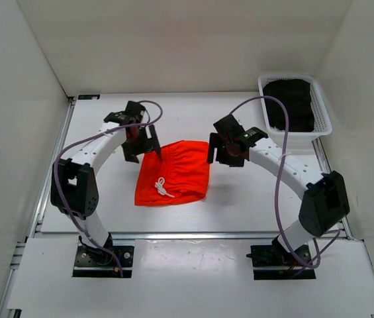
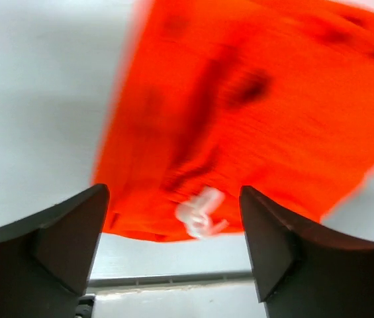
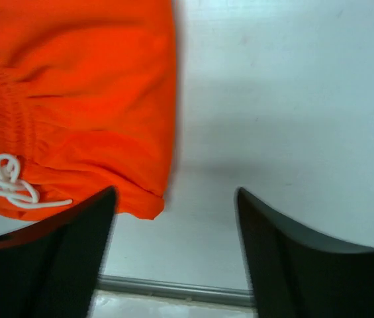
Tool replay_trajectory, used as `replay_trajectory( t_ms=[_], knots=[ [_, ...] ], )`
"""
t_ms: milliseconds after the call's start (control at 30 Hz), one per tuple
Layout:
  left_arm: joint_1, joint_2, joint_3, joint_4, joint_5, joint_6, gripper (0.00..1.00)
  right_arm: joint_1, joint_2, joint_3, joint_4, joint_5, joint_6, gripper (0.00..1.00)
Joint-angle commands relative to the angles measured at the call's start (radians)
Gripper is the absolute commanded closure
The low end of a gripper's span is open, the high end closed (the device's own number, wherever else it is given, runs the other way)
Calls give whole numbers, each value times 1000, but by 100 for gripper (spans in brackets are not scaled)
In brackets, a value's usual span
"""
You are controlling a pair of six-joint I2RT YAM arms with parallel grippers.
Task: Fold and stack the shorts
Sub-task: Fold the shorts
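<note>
The shorts [image 1: 173,173] lay flat on the table [image 1: 239,199], well apart from the white basket [image 1: 322,109] and on its near-left side. They formed a compact, roughly four-sided shape, and the knotted drawstring [image 1: 163,188] rested on the edge farthest from the basket. The basket held a dark heap of cloth [image 1: 291,103], too dim to identify. The left gripper [image 1: 144,152] hung over the shorts' corner on the side away from the basket. Its fingers were spread wide and held nothing, and its wrist view showed orange cloth and the white cord [image 2: 200,213] between them. The right gripper [image 1: 221,154] hovered at the shorts' corner nearest the basket, likewise spread and empty. From its wrist camera the hem of the shorts [image 3: 74,99] lay beside the gap between the fingers, with bare table showing in the gap. By the look of it the work stood at a folding step. The garment seemed partly gathered, though how many layers it held could not be told, and no stacking was done. The next move probably called for both grippers to drop onto those two corners, pinch only the cloth and not the table, and lift evenly. They would then carry that edge over toward the drawstring side so that the fold landed square and the cord did not drag.
</note>
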Motion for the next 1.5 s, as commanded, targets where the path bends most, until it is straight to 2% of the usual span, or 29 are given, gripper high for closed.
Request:
replay_trajectory(
  t_ms=[0, 33, 67, 200, 433, 467, 600, 633, 733, 767, 800, 833, 900, 933, 967, 1033, 1067, 1100, 1133, 1233, 1300, 1467],
  knots=[
    [-112, 26, 81, -9, 61, 58, 1, -54, 29, -84, 139, -203, 4, 13],
    [-126, 54, 91, -9, 61, 73, 0, -69, 40, -113, 190, -240, 4, 13],
    [-151, 137, 104, -9, 61, 85, 0, -107, 96, -135, 258, -345, -5, 10],
    [-160, 225, 129, -9, 35, 85, 0, -130, 158, -135, 282, -388, -27, 8],
    [-179, 249, 151, -9, 6, 76, 0, -149, 210, -176, 330, -431, -36, 8],
    [-179, 249, 151, -9, 6, 76, 3, -149, 221, -192, 346, -447, -27, 8],
    [-189, 258, 169, -9, 25, 76, 41, -149, 247, -231, 423, -499, -2, 12],
    [-200, 258, 169, -9, 25, 76, 56, -149, 259, -232, 443, -509, 8, 12],
    [-209, 258, 178, -9, 51, 76, 65, -149, 310, -236, 460, -509, 22, 19],
    [-209, 268, 178, -9, 67, 76, 81, -149, 310, -236, 469, -526, 22, 26],
    [-209, 269, 178, -9, 78, 76, 88, -149, 322, -236, 469, -539, 31, 30],
    [-209, 269, 189, -9, 87, 76, 90, -149, 322, -236, 501, -552, 40, 34],
    [-209, 250, 189, -9, 107, 76, 90, -149, 310, -236, 502, -552, 40, 49],
    [-209, 238, 200, -9, 120, 76, 90, -149, 301, -236, 502, -552, 40, 53],
    [-209, 224, 210, -23, 120, 76, 90, -149, 301, -218, 485, -552, 40, 53],
    [-209, 166, 210, -42, 120, 66, 90, -149, 301, -167, 437, -552, 31, 47],
    [-199, 146, 201, -42, 120, 65, 90, -138, 301, -149, 417, -543, 10, 40],
    [-199, 109, 201, -74, 120, 65, 90, -128, 301, -114, 397, -520, 1, 26],
    [-171, 89, 180, -88, 120, 65, 90, -127, 301, -101, 377, -507, -9, 19],
    [-104, -2, 137, -112, 110, 76, 90, -104, 276, -83, 353, -497, -19, 5],
    [-70, -61, 79, -112, 121, 85, 90, -95, 265, -74, 340, -487, -19, 0],
    [42, -84, -111, -56, 121, 85, 90, -72, 316, -64, 331, -484, -39, 0]
  ],
)
